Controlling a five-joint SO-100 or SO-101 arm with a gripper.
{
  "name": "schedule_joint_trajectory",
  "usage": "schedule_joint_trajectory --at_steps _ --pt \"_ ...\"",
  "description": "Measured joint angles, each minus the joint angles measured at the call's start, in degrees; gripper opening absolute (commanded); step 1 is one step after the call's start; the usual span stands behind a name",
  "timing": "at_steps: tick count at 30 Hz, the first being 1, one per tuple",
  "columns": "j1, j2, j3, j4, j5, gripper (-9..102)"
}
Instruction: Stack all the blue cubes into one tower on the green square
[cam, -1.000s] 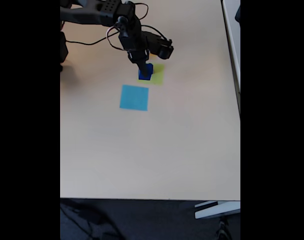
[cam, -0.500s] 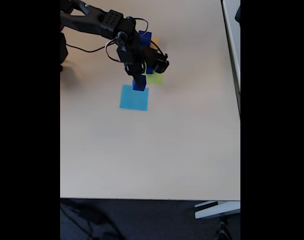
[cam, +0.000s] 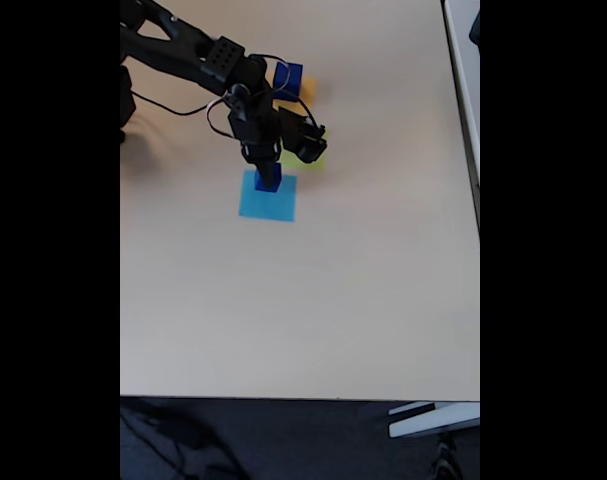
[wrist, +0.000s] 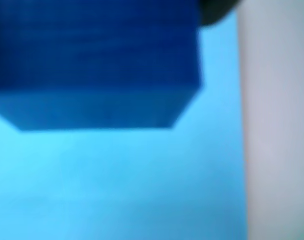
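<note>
I've got the black two-finger gripper [cam: 266, 172] pinching a small dark-blue solid cube [cam: 268, 179] over the flat light-blue paper square [cam: 268, 196], its target, beside the lime-green paper square [cam: 311, 158]; a larger blue cube [cam: 287, 76] waits beyond that

beige tabletop [cam: 303, 300], dark floor [cam: 283, 440] below, daylit

cube [cam: 268, 178] over paper square [cam: 268, 200] | second cube [cam: 288, 77] behind
</note>
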Motion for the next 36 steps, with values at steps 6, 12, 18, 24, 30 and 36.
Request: schedule_joint_trajectory --at_steps 6,12,18,24,30,36 --pt "1.4 0.0 0.0 -0.6 0.0 10" --pt "1.3 0.0 0.0 -0.9 0.0 10" --pt "1.3 0.0 0.0 -2.3 0.6 10" --pt "1.6 0.0 0.0 -4.5 1.1 10" --pt "1.9 0.0 0.0 -4.7 2.1 10" --pt "1.8 0.0 1.8 -6.4 2.5 10"
